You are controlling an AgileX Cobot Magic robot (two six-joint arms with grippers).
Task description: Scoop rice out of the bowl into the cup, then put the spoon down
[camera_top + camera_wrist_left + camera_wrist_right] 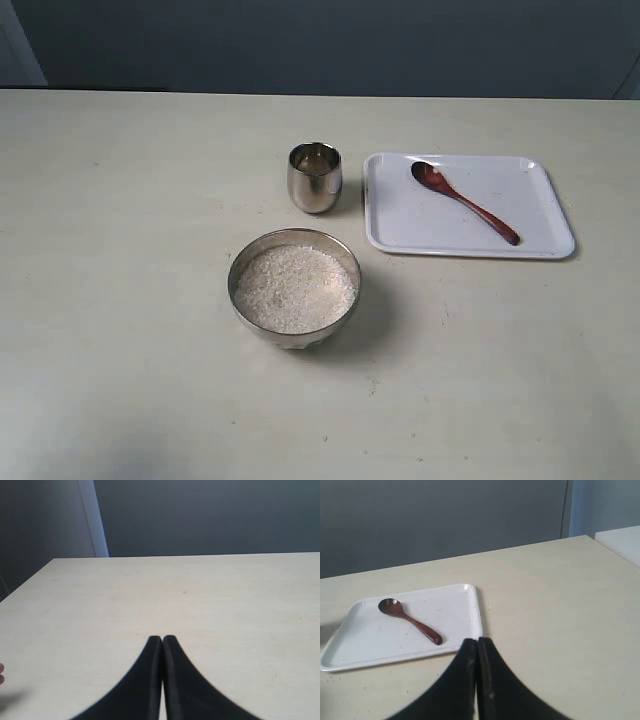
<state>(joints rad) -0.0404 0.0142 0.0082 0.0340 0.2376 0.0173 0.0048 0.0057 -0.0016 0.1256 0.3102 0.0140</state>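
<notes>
A wide steel bowl point(342, 262) holding a pale heap of rice point(294, 288) sits in the middle of the table. Just behind it stands the small steel cup point(315, 177). The dark reddish-brown wooden spoon point(464, 201) lies diagonally on a white tray point(540, 235) to the right of the cup, and shows again as the spoon point(410, 620) in the right wrist view. Neither arm appears in the exterior view. My left gripper point(162, 639) is shut and empty over bare table. My right gripper point(477, 641) is shut and empty, high above the table and well short of the tray point(455, 605).
The cream table point(120, 250) runs back to a dark grey wall. In the left wrist view its far edge and left corner point(55, 560) show, with a pale vertical strip point(95, 517) behind.
</notes>
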